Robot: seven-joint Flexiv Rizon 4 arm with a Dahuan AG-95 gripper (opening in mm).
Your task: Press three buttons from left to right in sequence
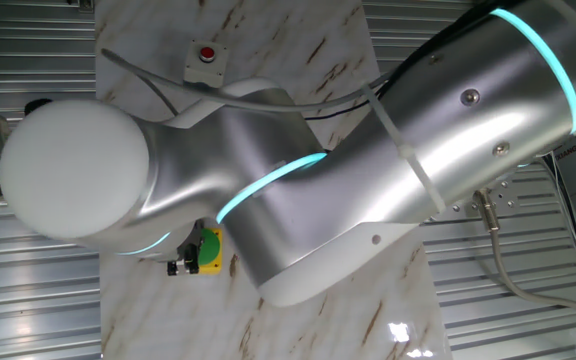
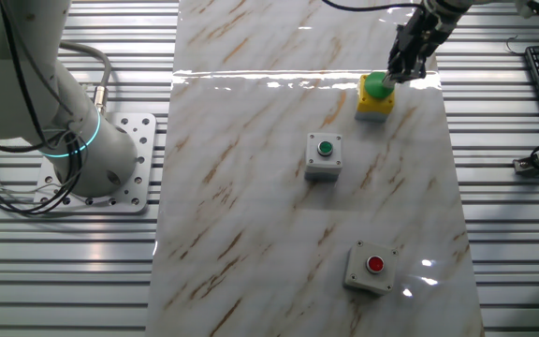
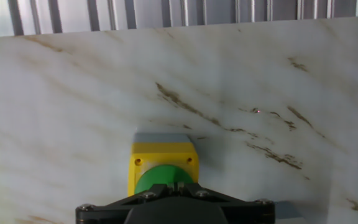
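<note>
**Gripper parked right on the big green dome button**

So here's what you've got. Your gripper [image 2: 393, 77] is down on the yellow box with the green dome button [image 2: 375, 96], which sits close to one end of the marble counter [image 2: 241, 187]. In the hand view the two fingertips [image 3: 158, 188] sit side by side right on top of the green dome [image 3: 151, 177], and you can only see a thin seam between them, so the jaws look closed up tight and touching the button.

The other two boxes are well apart from the gripper. The grey box with the dark-green button [image 2: 324, 155] is about mid-counter, and the grey box with the red button [image 2: 371, 268] is down toward the opposite end, near the same long edge as the yellow one. All three sit in a loose triangle along the counter.

From one fixed view the arm [image 1: 298, 180] blocks most of the counter: you only catch the red-button box [image 1: 206, 60] near one end and a sliver of the yellow box [image 1: 211, 252] poking out under the arm. The middle box is hidden there.
</note>
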